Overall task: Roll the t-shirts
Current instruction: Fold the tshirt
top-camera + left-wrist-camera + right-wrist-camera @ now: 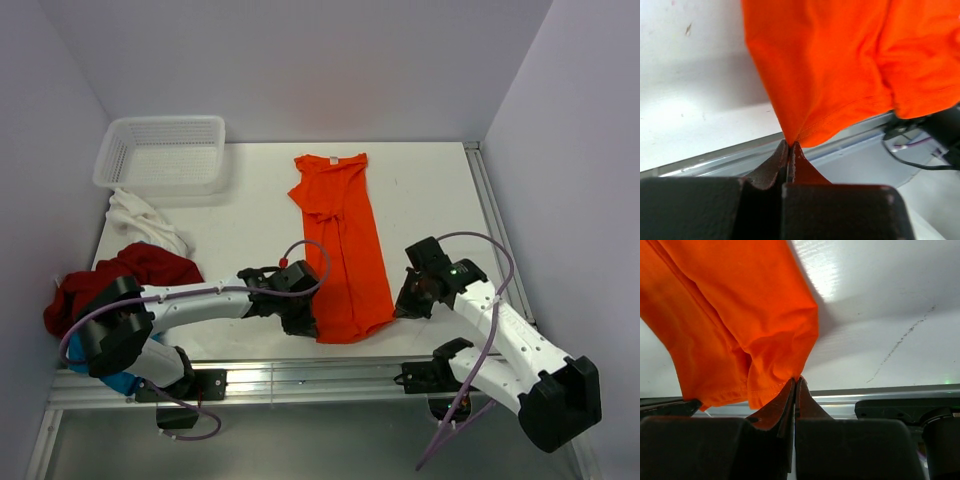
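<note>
The orange t-shirt (pixel 340 250) lies flat on the white table (pixel 250 220), to the right of the white mesh basket (pixel 160 152); it is folded lengthwise into a narrow strip. Its long axis runs from the far side of the table to the near edge. The collar (pixel 333 160) points away from the arms, about level with the basket; the hem points at the arms, well nearer than the basket and a little further right of it than the collar. A small white tag shows inside the collar; no writing on it can be read, and no brand shows.

The left gripper (pixel 305 322) is pinched together on the hem's left corner; in the left wrist view its fingers (pixel 775 165) meet with the orange cloth caught between them. The right gripper (pixel 403 305) is likewise clamped on the hem's right corner, the cloth rising from its closed fingers (pixel 777 407).

A white t-shirt (pixel 140 220) lies crumpled just in front of the basket; a dark red t-shirt (pixel 130 275) is heaped nearer again; a scrap of blue t-shirt (pixel 120 380) shows by the left arm's base.
</note>
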`<state>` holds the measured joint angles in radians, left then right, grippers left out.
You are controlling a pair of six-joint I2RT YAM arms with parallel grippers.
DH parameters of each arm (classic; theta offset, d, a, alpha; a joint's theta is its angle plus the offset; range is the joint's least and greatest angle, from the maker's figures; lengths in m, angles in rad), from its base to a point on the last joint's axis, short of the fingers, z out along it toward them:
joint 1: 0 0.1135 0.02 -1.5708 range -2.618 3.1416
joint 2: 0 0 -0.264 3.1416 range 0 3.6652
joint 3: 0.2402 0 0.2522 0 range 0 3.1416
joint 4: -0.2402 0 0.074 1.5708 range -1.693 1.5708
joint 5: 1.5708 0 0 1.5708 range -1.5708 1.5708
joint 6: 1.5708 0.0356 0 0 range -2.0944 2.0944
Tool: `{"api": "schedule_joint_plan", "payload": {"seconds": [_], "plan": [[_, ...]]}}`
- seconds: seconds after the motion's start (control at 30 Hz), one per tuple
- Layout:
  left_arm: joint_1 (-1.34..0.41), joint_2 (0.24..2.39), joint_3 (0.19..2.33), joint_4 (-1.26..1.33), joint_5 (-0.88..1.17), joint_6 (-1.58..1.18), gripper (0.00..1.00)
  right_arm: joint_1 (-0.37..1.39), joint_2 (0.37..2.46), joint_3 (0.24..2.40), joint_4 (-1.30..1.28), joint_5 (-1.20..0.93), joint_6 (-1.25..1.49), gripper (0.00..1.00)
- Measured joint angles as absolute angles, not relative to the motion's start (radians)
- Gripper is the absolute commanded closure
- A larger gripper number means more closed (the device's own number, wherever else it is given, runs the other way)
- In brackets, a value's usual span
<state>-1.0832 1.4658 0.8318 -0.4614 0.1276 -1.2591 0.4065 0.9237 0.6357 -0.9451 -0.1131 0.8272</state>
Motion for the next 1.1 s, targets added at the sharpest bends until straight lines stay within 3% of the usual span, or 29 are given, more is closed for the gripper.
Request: {"api": "schedule_joint_plan", "payload": {"seconds": [1.1], "plan": [[-0.784, 1.609, 1.126, -0.644, 0.139, -1.121, 1.00, 0.324, 1.360, 1.031, -0.935, -0.088, 0.656, 1.00]]}}
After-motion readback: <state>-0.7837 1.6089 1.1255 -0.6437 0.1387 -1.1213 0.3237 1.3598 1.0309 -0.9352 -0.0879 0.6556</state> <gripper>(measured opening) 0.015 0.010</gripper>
